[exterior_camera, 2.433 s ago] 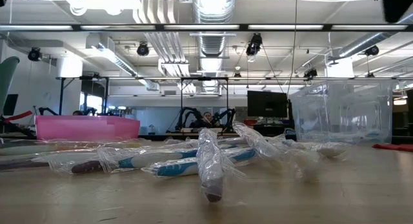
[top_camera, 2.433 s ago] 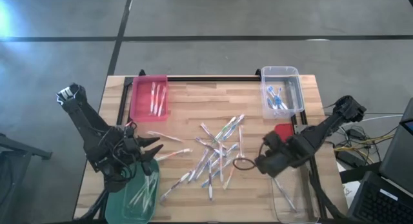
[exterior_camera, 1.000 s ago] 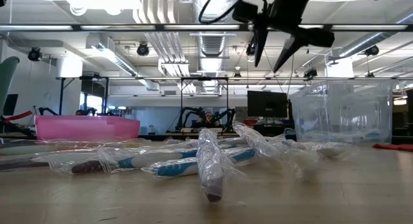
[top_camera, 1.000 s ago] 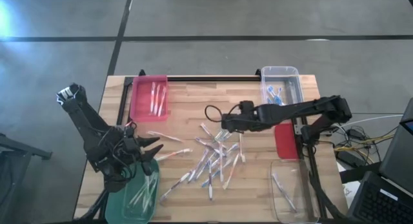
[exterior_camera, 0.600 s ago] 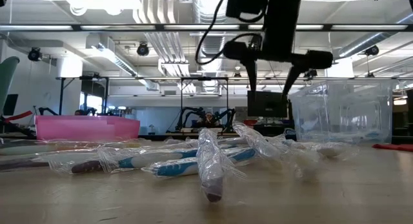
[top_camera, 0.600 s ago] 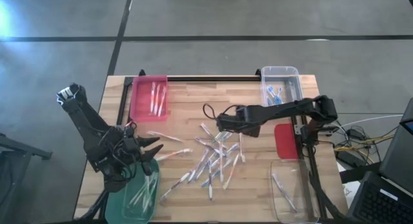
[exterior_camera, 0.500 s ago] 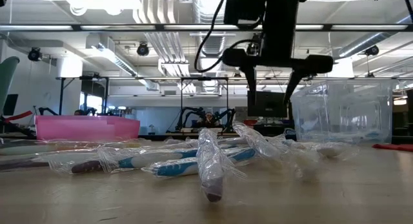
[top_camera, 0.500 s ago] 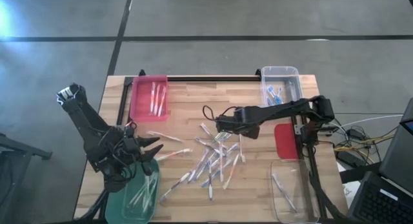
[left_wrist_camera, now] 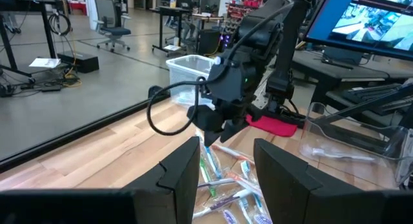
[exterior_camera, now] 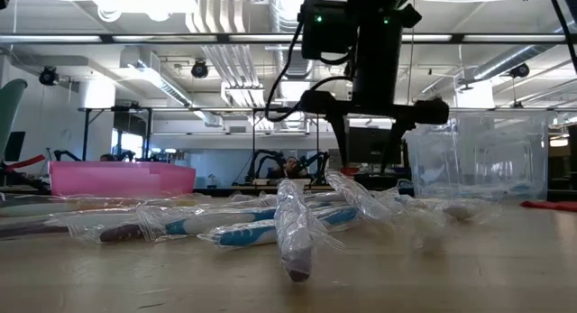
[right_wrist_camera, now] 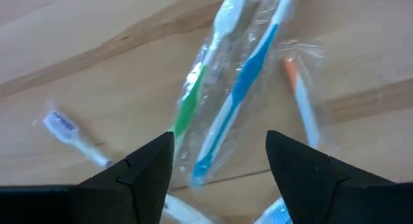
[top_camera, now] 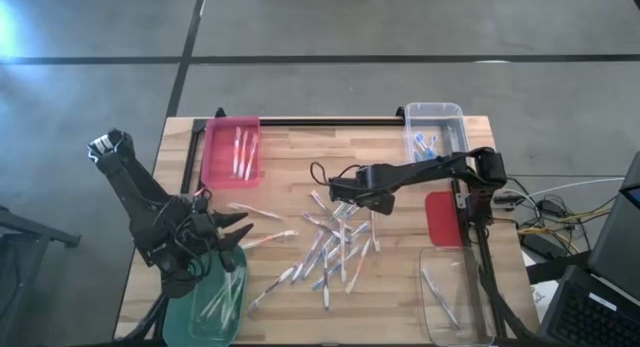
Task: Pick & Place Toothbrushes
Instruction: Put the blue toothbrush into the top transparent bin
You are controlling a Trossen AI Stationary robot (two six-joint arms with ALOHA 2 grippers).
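Note:
Several toothbrushes [top_camera: 335,242] in clear wrappers lie scattered on the wooden table's middle. My right gripper [top_camera: 338,195] hangs open just above the far end of the pile, pointing down. In the right wrist view a blue toothbrush [right_wrist_camera: 240,98] and a green one [right_wrist_camera: 191,108], wrapped together, lie on the table below the gap between its fingers [right_wrist_camera: 219,156]. In the low view the gripper [exterior_camera: 368,151] stands clear above the pile. My left gripper [top_camera: 236,232] waits open and level at the table's left, above the green bin's far end, with nothing between its fingers [left_wrist_camera: 226,169].
A pink bin [top_camera: 232,152] with a few toothbrushes stands at the far left, and a clear bin [top_camera: 436,142] with blue ones at the far right. A green bin [top_camera: 215,302] is near left, a clear bin [top_camera: 450,292] near right. A red pad [top_camera: 440,217] lies at the right edge.
My right gripper has come down toward the far end of the toothbrush pile and a little toward the table's left. It has rolled about its pointing line and tipped steeper, and its fingers have spread wider. The toothbrushes have not moved.

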